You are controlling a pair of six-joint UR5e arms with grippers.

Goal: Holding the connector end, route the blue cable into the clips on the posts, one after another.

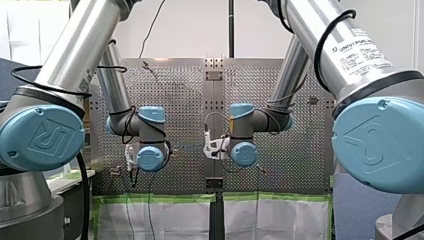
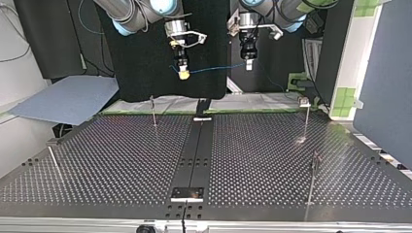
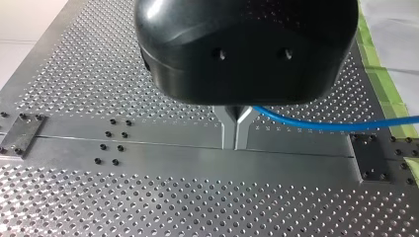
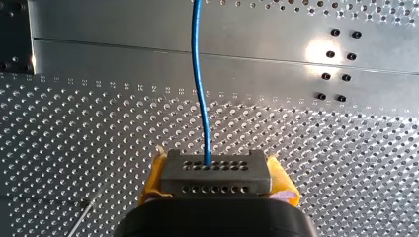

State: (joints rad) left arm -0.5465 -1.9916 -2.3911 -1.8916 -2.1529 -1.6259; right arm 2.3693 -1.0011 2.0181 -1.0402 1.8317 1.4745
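— While both arms hang over the perforated bench (image 3: 123, 207), where is the blue cable (image 4: 199, 74)?

— Off the bench, strung in the air between the two claws. In the top view it runs almost level from one to the other, against the dark backdrop.

— Who has the plug end?

— My right claw (image 2: 183, 74). Its yellow pads (image 4: 282, 185) are clamped on both sides of the grey connector (image 4: 216, 175), and the cable leaves the connector's face and runs straight ahead.

— And my left claw (image 3: 235, 133)?

— Closed. Its metal fingers (image 3: 229, 129) meet at the tips, and the cable comes out from between them and trails off to one side.

— The posts (image 2: 153, 110)?

— Four thin ones stand on the bench in the top view, well apart from each other. The cable touches none of them.
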